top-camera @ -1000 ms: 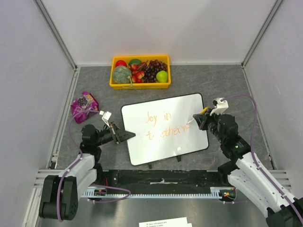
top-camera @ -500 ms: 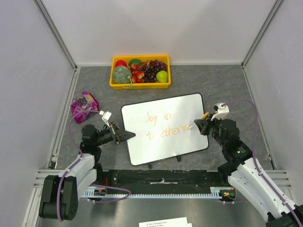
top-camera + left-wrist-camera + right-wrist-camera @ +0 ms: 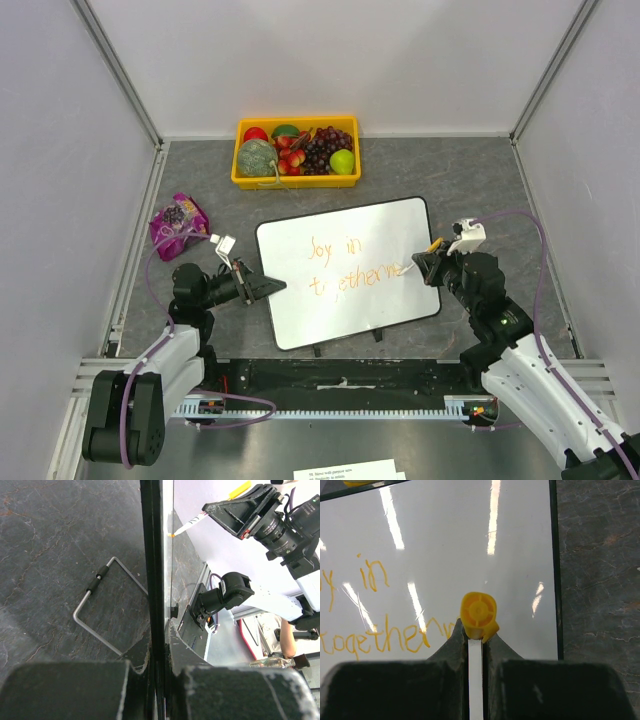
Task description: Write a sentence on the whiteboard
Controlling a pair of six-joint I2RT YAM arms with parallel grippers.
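The whiteboard (image 3: pixel 350 235) stands tilted on the table's middle, white with a thin black frame. Orange lettering (image 3: pixel 345 262) on it reads "Joy in" above "togethern". My left gripper (image 3: pixel 268 286) is shut on the board's left edge (image 3: pixel 152 555), which I see edge-on in the left wrist view. My right gripper (image 3: pixel 425 263) is shut on a white marker with a yellow end cap (image 3: pixel 478 612). Its tip (image 3: pixel 403 268) rests at the end of the second line. In the right wrist view the cap hides the tip, and the lettering (image 3: pixel 375 639) shows to the left.
A yellow tray (image 3: pixel 296 180) of fruit stands behind the board. A purple bag (image 3: pixel 177 222) lies at the left. The board's wire stand (image 3: pixel 97 612) rests on the grey table under it. White walls enclose the table on three sides.
My right gripper has dropped toward me and brought the marker with it. The left gripper has not moved.
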